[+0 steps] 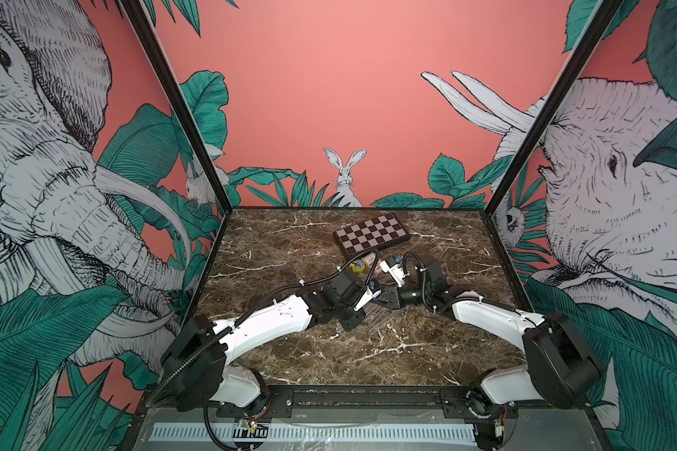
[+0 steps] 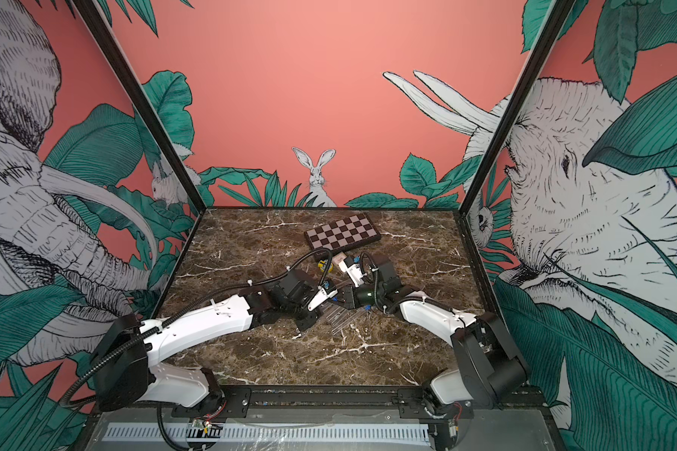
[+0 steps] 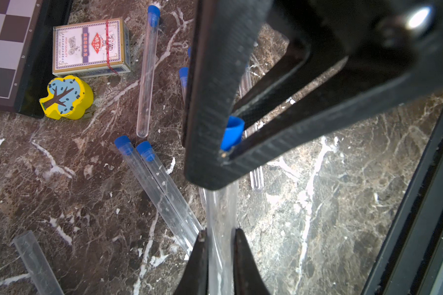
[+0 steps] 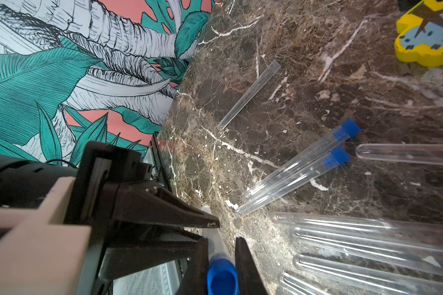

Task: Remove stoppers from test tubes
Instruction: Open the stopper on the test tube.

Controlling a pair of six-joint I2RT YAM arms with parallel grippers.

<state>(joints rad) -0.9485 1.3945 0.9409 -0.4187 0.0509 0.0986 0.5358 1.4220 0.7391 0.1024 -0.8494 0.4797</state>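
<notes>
One clear test tube (image 3: pixel 220 212) clamped in left tool (image 3: pixel 219 235), right tool (image 4: pixel 221 240) pinching its blue stopper (image 4: pixel 221 278), tube mouth hidden, near chessboard (image 1: pixel 372 234)

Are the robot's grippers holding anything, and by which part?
Yes, both. The left gripper clamps a clear test tube around its body; the right gripper pinches the blue stopper at that tube's end.
</notes>
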